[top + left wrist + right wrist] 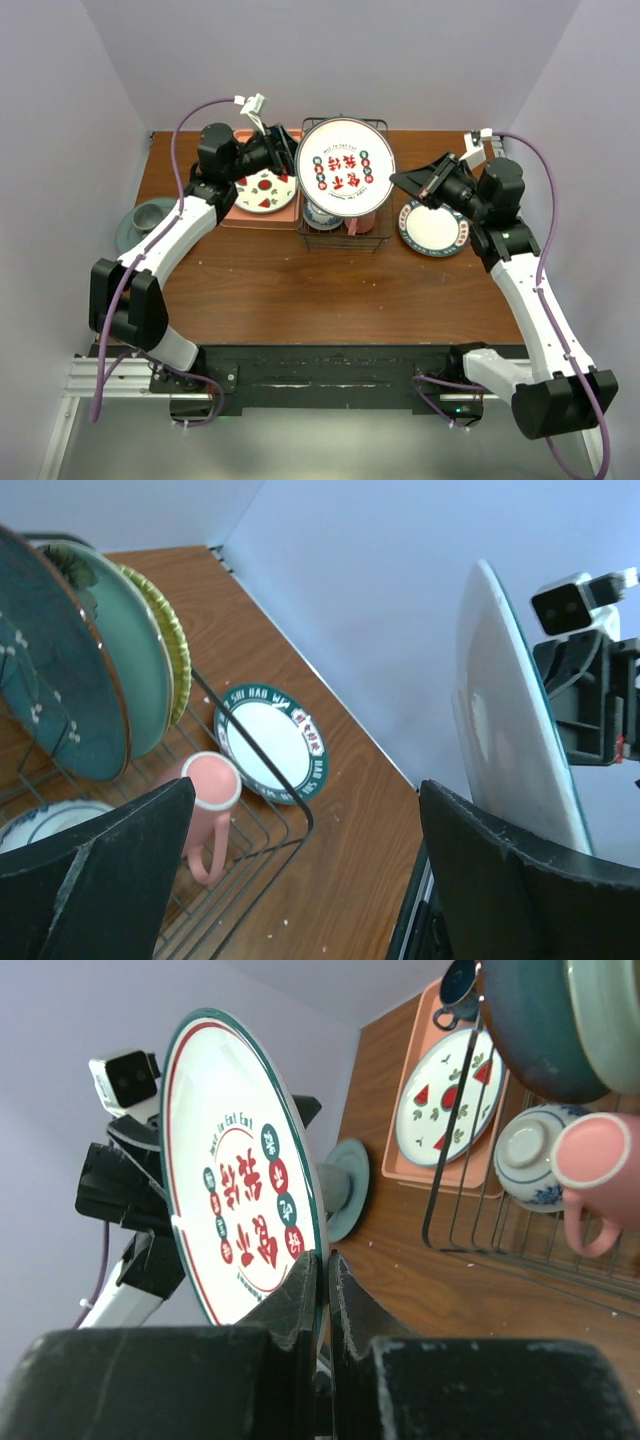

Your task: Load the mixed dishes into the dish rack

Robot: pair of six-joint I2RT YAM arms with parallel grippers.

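One plate (pixel 345 167) near rack (pixel 345 243), right end effector (pixel 324 1280) pinching it, left end effector (pixel 305 805) spread

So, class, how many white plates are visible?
3 white plates: one on the pink tray, one in the right jaws over the dish rack, one on the table beside it. Others possibly hidden.
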